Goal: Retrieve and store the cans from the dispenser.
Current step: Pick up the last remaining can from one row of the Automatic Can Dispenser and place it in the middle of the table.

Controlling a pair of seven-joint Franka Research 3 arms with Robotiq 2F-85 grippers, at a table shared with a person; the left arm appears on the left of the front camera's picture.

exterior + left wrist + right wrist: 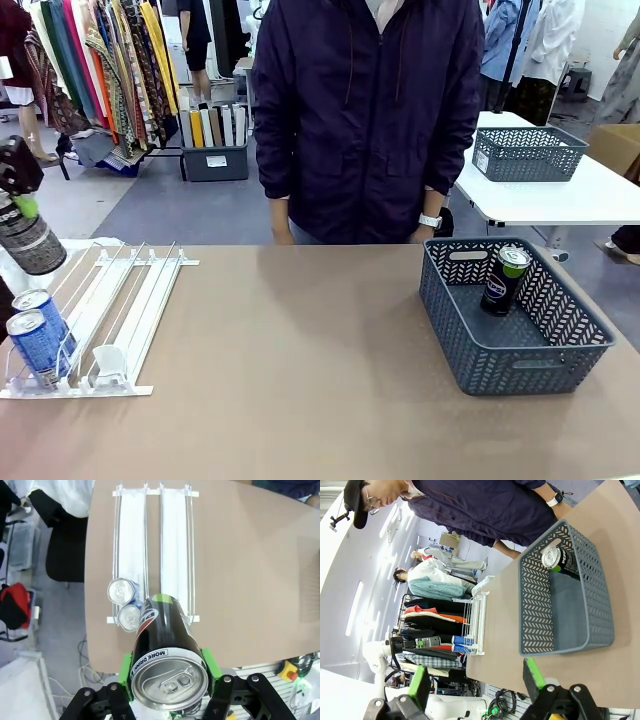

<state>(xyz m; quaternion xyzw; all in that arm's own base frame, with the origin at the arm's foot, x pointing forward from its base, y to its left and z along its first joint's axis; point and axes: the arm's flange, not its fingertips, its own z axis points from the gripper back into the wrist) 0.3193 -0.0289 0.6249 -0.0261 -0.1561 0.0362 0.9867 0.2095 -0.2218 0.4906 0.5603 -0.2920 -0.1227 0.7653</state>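
Hanging above the dispenser [150,290] at about nine o'clock on the desk [300,350], a black can [167,650] with green markings sits clamped between the green pads of the left gripper [167,680], gripped across its body just below the silver top, probably so it can travel upright. Below it, two blue cans [40,335] stand one behind the other at the near end of the outermost lane, touching, where the rack's pushers would feed them forward for picking. The other lanes look bare, though the thin rails make that hard to judge. Across the desk at about three o'clock stands a grey lattice basket [530,350] with one black can [505,280] upright at its far wall, which marks it as the likely storage spot. The right gripper [475,676] hovers off the desk's near edge facing that basket, jaws spread and holding nothing. At twelve o'clock a person [370,120] stands behind the desk, hands down at their sides.
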